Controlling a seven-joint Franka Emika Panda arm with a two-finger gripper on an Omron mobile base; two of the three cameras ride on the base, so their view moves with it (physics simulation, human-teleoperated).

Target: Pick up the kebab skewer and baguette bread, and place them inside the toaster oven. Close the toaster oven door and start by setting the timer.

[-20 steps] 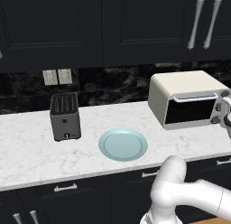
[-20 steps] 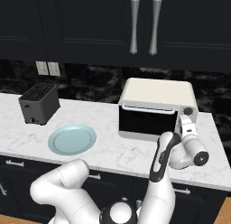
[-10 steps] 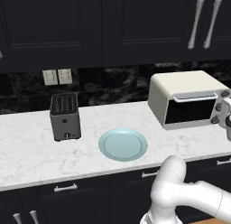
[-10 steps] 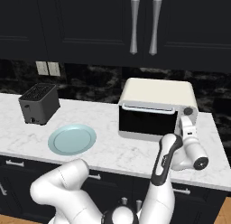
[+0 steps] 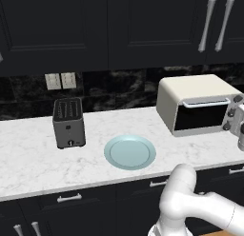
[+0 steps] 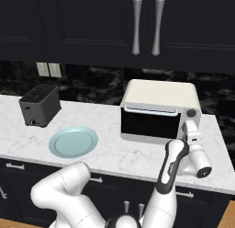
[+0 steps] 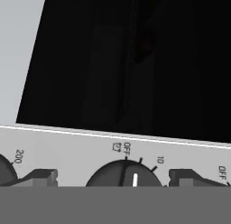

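The cream-white toaster oven [image 5: 190,87] [image 6: 160,91] stands on the counter's right part. Its dark glass toaster oven door [image 5: 200,117] [image 6: 149,124] is shut. My gripper [image 6: 191,130] [image 5: 241,128] hovers at the oven's knob column. In the hand view my gripper [image 7: 113,177] is open, its fingertips [image 7: 43,176] standing either side of a dark knob [image 7: 124,174]. That knob has a white mark and is labelled OFF and 10. The door glass [image 7: 113,60] lies beyond it. The kebab skewer and baguette bread are out of view.
A pale blue plate [image 5: 129,152] [image 6: 73,141] lies bare on the marble counter [image 5: 28,159]. A small dark grey slot toaster [image 5: 68,122] [image 6: 40,105] stands at the left. Dark cabinets with silver handles [image 6: 146,25] hang above. My arm's elbow [image 6: 176,153] bends at the counter's front edge.
The hand has shifted only slightly at the oven's knob side. Oven, plate and slot toaster stay where they were.
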